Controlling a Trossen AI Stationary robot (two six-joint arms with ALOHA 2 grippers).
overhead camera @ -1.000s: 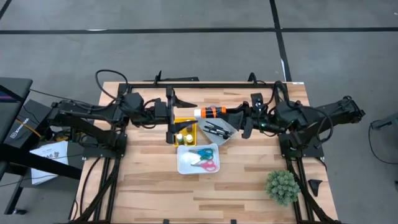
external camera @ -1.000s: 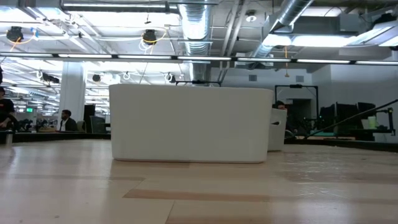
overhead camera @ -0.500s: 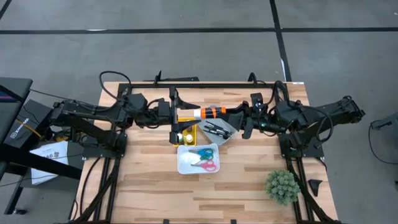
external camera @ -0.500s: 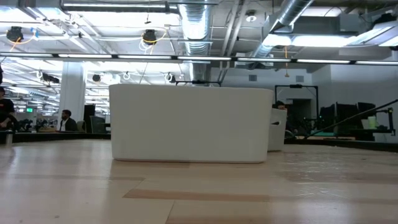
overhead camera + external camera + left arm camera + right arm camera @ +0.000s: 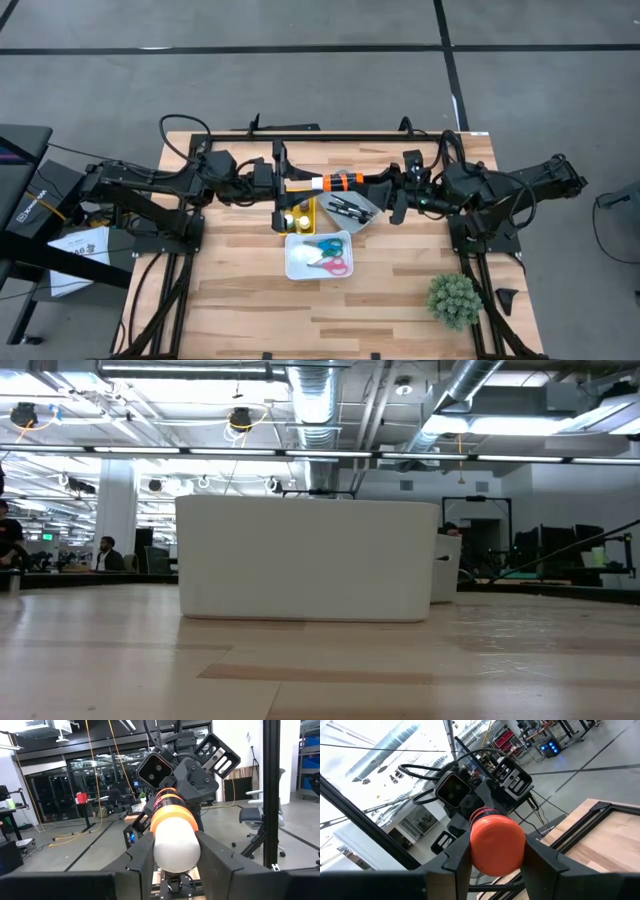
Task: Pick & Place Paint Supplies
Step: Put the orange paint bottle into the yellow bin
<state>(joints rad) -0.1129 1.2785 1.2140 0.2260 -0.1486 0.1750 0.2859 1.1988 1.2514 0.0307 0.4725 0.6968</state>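
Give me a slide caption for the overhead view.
Both hands, left and right, grip one orange paint bottle above the trays.

Light wood-plank table [image 5: 380,290] on grey floor [image 5: 300,90] crossed by dark lines. Open industrial ceiling, silver ducts [image 5: 318,405], long strip lights [image 5: 300,452]. Big white box [image 5: 308,558] in front of room. Person [image 5: 104,554] seated far off. Office chair [image 5: 254,820] by glass wall.

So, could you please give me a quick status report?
Right tool shut on orange-and-black paint bottle. Left tool closing round its white end, mid-air handover above the trays. Nothing in the way.
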